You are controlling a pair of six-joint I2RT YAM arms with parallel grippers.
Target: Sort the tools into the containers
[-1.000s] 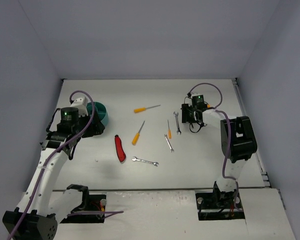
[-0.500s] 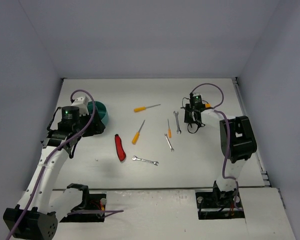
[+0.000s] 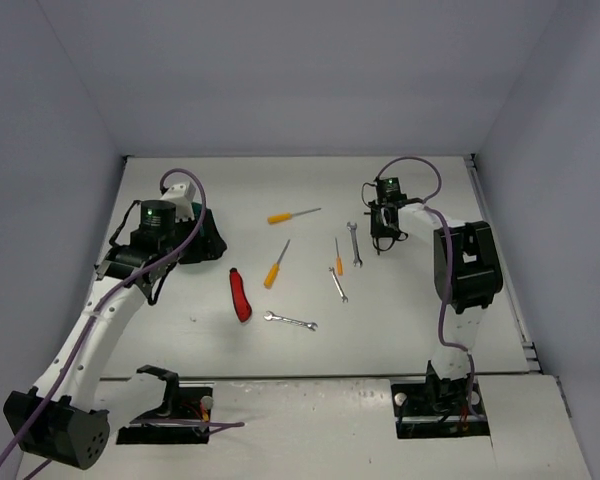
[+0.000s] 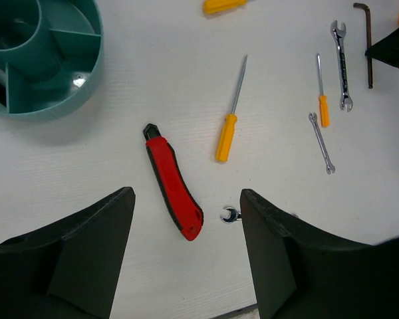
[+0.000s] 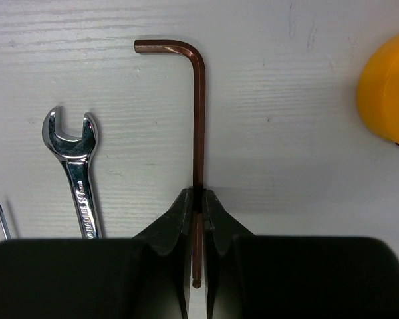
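Observation:
My right gripper (image 5: 197, 199) is shut on the long shaft of a dark L-shaped hex key (image 5: 198, 119) that lies flat on the table, its short leg pointing left. A silver wrench (image 5: 76, 169) lies just left of it. My left gripper (image 4: 186, 196) hangs open above the tub, behind the red-and-black folding knife (image 4: 173, 183), holding nothing. The teal compartmented tub (image 4: 46, 93) sits to the knife's upper left. On the table lie two orange screwdrivers (image 3: 292, 215) (image 3: 275, 266), a smaller one (image 3: 338, 258), and two more wrenches (image 3: 338, 285) (image 3: 290, 322).
White walls close in the table on three sides. A rounded yellow-orange thing (image 5: 389, 93) shows at the right edge of the right wrist view; I cannot tell what it is. In the top view my left arm (image 3: 155, 225) covers the tub.
My right gripper has shut on the hex key. My left arm has swung right, over the tub, which now is hidden in the top view.

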